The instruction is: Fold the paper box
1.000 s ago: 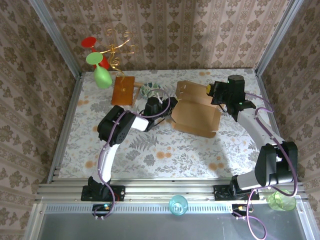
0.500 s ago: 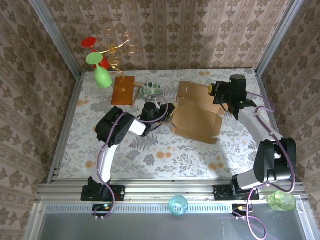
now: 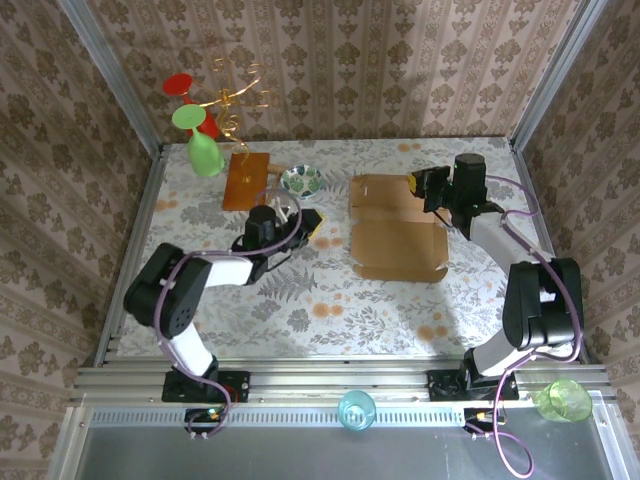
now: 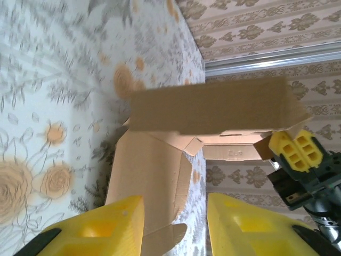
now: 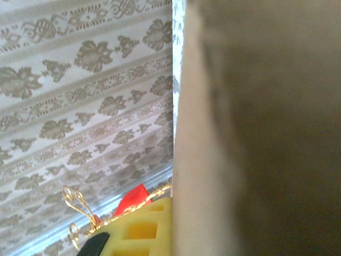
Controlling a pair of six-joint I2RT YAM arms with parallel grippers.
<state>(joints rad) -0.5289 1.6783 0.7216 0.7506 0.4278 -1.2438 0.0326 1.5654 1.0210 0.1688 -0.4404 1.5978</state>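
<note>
Two grippers are in on this one, and it's all coming down to which side of the box (image 3: 395,240) each is on. It's lying opened out on the table (image 3: 300,300), right of centre, with its creases running left to right across the top view. The right gripper (image 3: 425,187) is sitting at the far right corner and looks to be clamping the far panel. In the right wrist view the cardboard is running edge-on past one yellow finger (image 5: 144,229), with the other hidden behind it, so I'm judging that as a grip, not seeing it outright. The left gripper (image 3: 308,220) is hanging just off the box's left edge, near but not touching, and pointing straight at it. Its fingers (image 4: 106,226) are spread apart with nothing between them. From the left wrist view the far panel is standing up off the base, with the near-left side flap lying right in line with the open jaws. So I'm guessing the right arm is pinning while the left, coming from the left, goes for that flap
</note>
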